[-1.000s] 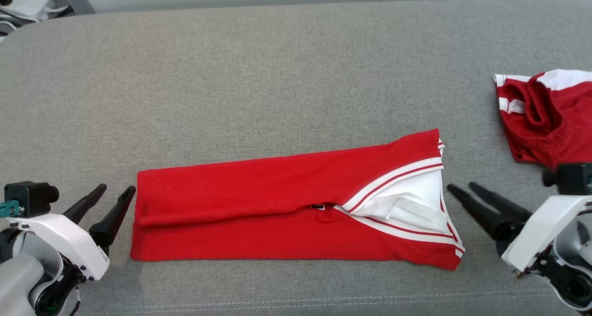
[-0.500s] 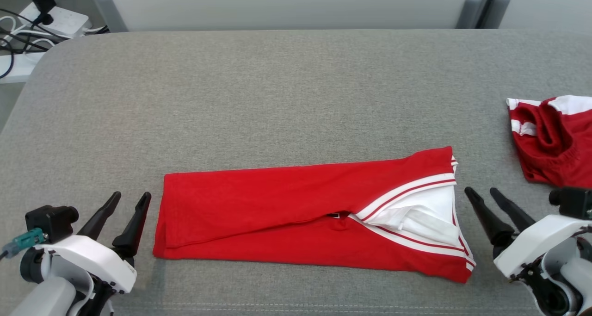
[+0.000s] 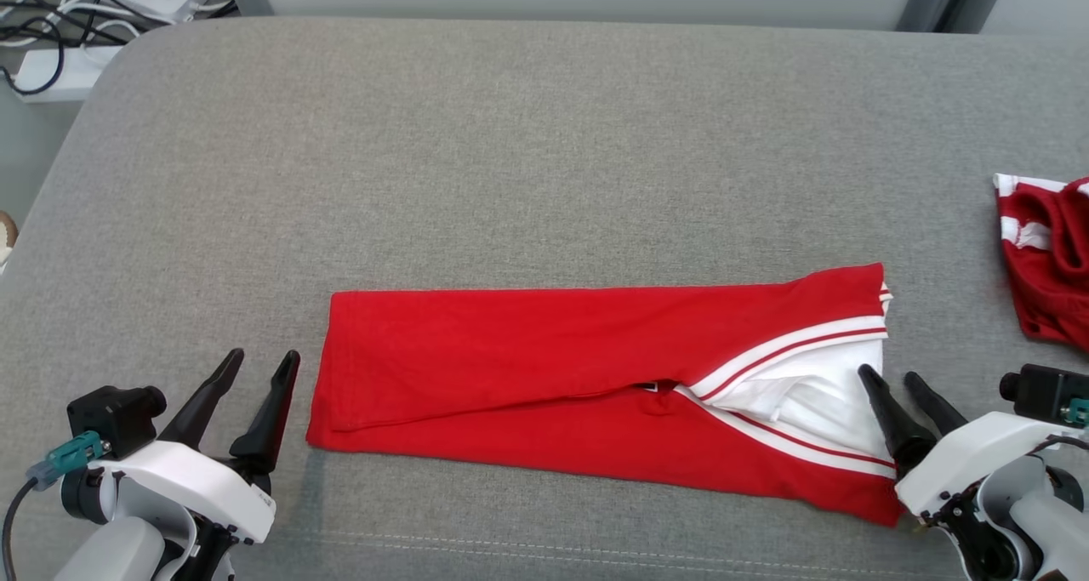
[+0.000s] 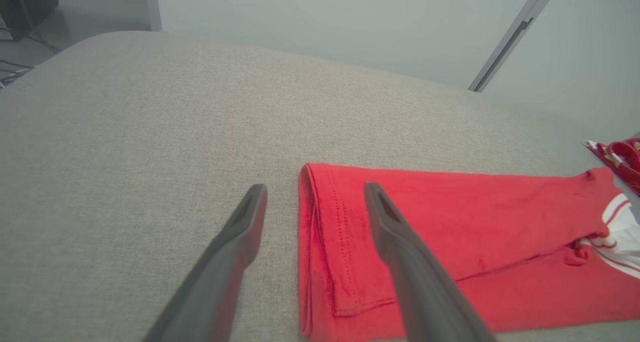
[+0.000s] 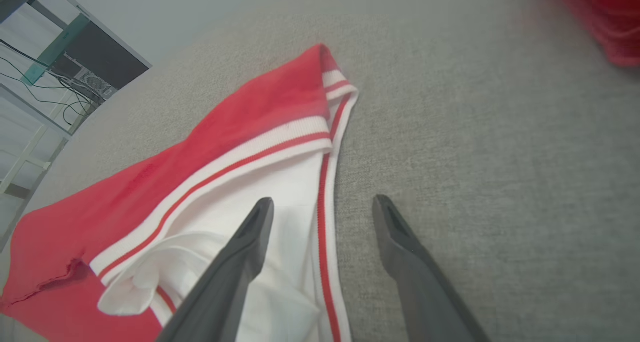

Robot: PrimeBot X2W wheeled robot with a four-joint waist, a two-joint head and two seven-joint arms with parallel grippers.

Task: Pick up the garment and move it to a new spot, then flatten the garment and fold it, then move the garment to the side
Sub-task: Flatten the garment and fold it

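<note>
Garment [image 3: 544, 368]: red knit top with a white panel and red-and-white striped trim. It lies folded lengthwise into a long, narrow band, from the centre toward 5 o'clock of the grey padded surface [image 3: 544, 139] in the head view. The stitched hem end is at the band's 9 o'clock and the white striped end at its 3 o'clock.

Handling (judged): light, soft and limp, with no stiffness of its own. Lifted by a single layer it would likely sag and come unfolded. Cloth on cloth should drag rather than slide. Not fragile. Best hold: the two short ends, pinching all layers together.

Left end effector [image 3: 263, 356]: at 8 o'clock, fingers apart and empty, just beside the hem end. In the left wrist view the folded edge lies between its fingers.

Right end effector [image 3: 886, 373]: at 4 o'clock, fingers apart and empty. In the right wrist view one finger is over the white panel and the other over bare surface, with the striped edge between them. Whether the finger over the panel touches the cloth cannot be told.

Containers: none in this lot, so no contents to list.

Also present: second garment [image 3: 1051, 258], red and white, bunched at 3 o'clock, well apart. Power strips [image 3: 76, 62] with cables at 11 o'clock, off the surface.
</note>
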